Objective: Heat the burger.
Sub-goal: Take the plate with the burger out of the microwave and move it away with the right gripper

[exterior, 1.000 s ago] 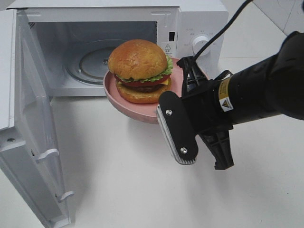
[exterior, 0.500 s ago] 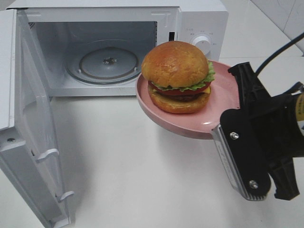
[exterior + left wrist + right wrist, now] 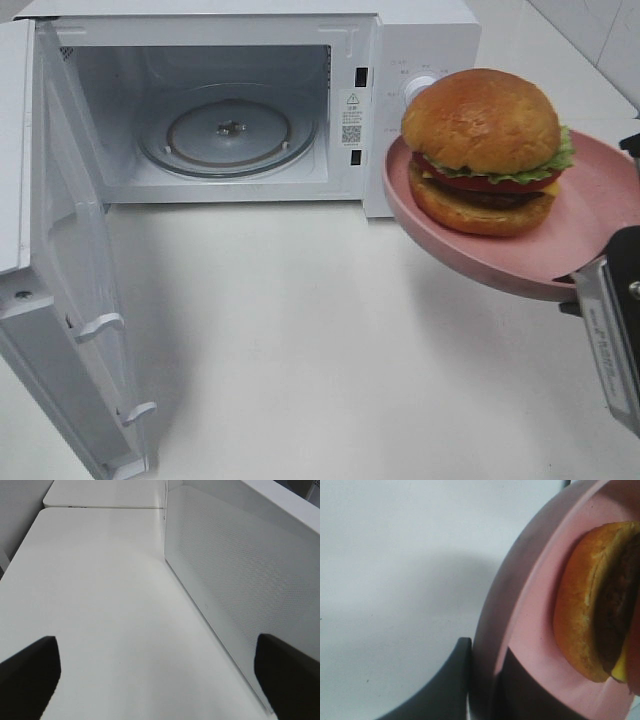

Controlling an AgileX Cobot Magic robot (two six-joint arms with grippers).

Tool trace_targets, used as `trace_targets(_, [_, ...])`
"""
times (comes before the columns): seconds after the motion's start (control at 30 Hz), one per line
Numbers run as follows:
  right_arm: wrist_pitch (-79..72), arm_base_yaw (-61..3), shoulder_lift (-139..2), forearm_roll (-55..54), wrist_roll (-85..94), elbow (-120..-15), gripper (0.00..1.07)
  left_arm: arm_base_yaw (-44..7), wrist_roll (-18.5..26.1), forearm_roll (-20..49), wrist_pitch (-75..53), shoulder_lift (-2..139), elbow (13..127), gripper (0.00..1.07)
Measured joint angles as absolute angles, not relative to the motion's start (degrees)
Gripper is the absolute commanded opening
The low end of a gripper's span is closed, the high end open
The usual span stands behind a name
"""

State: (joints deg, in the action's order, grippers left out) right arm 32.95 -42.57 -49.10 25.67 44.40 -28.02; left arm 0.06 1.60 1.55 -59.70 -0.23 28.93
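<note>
White counter (image 3: 300, 330) carries your one fixed item: a white microwave (image 3: 420, 40) at 12 o'clock, door (image 3: 60, 300) swung wide toward 9 o'clock, glass turntable (image 3: 228, 130) bare inside.

Item in transit: the burger (image 3: 487, 150), at 3 o'clock, sitting upright on a pink plate (image 3: 480, 255) held clear of the counter, in front of the microwave's control panel (image 3: 415, 90). Your right gripper (image 3: 485, 690) pinches the plate's rim, one jaw beneath it and one on top. You grip the rim because that keeps the jaws off the food and the plate near level.

Item idle: your left gripper (image 3: 160, 675), jaws wide and holding nothing, beside the open door's outer face. It looks parked there, out of the loading path.
</note>
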Motion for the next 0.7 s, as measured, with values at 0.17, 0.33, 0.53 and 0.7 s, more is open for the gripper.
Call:
trace_targets(0.17, [36.8,-42.6,-45.7,28.2,38.2,-28.0,0.00,0.1,1.6,1.5,-59.7,-0.2,28.9,0.98])
trace_targets(0.33, [40.7,-42.6,-43.9,31.2,32.5,-28.0,0.00,0.1,1.6,1.5,-59.7,-0.2,28.9,0.98])
trace_targets(0.53, [45.7,-42.6,-43.9,36.2,22.6,-28.0,0.00,0.1,1.6,1.5,-59.7,-0.2,28.9,0.98])
trace_targets(0.7, [48.0,-42.6,-43.9,38.3,16.3,-28.0,0.00,0.1,1.6,1.5,-59.7,-0.2,28.9,0.98])
